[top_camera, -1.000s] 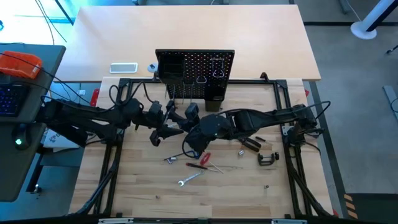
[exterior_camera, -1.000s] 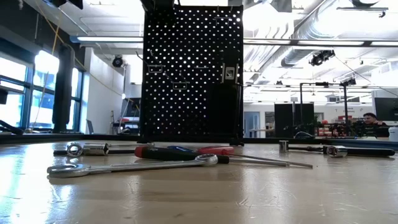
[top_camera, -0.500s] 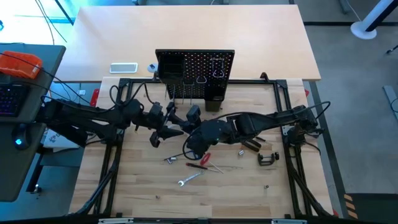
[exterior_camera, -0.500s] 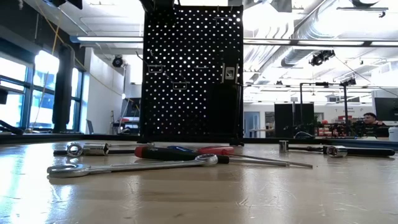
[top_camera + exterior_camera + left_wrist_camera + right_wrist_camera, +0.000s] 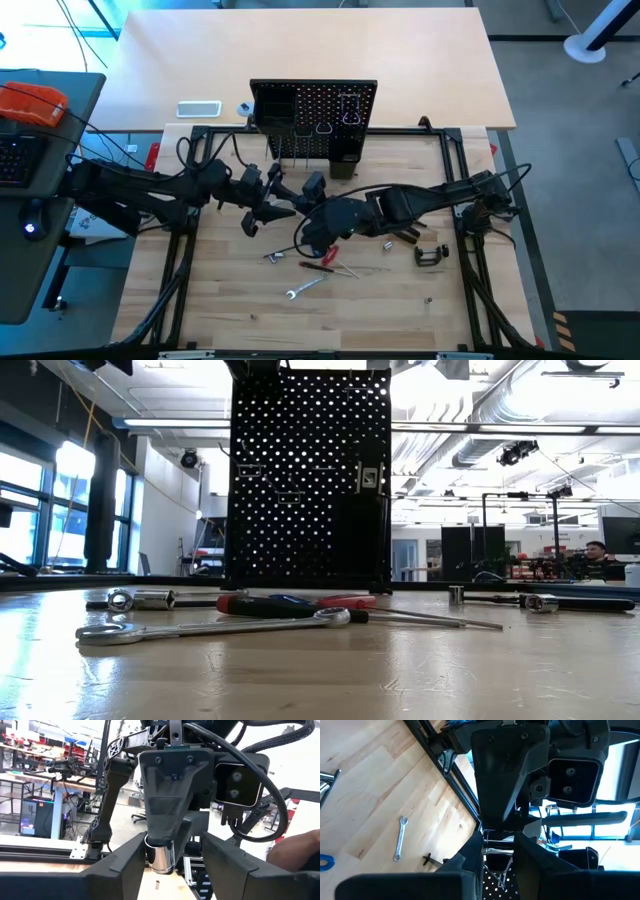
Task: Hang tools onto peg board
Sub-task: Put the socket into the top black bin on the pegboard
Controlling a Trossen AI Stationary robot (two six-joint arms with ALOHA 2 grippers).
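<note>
My two grippers meet above the table's middle, in front of the peg board [image 5: 313, 120]. My right gripper [image 5: 497, 865] is shut on a shiny silver tool [image 5: 498, 851]. The tool's round end [image 5: 160, 857] sticks out past the right fingertips and stands between the spread fingers of my left gripper [image 5: 172, 870]. A red-handled screwdriver [image 5: 327, 255], silver wrenches [image 5: 305, 288], black pliers [image 5: 405, 233] and a C-clamp [image 5: 430, 255] lie flat on the wooden table. The low view shows neither gripper. My right gripper pinches the silver tool between its two fingers near their free ends, and the tool lies across the gap between them. The tool is lifted clear of the table. My left gripper has one finger [image 5: 127, 865] close against the tool's round end; whether it touches, I cannot tell.
The peg board [image 5: 308, 480] stands upright at the table's far edge with hooks and a small bin on it. A long wrench [image 5: 215, 627] and the screwdriver [image 5: 290, 604] lie near the table's middle. A black frame [image 5: 180, 250] borders the table.
My right arm has swung slightly, its forearm moving a little toward the near edge, while its gripper stays beside the left one. The tools on the table have not moved.
</note>
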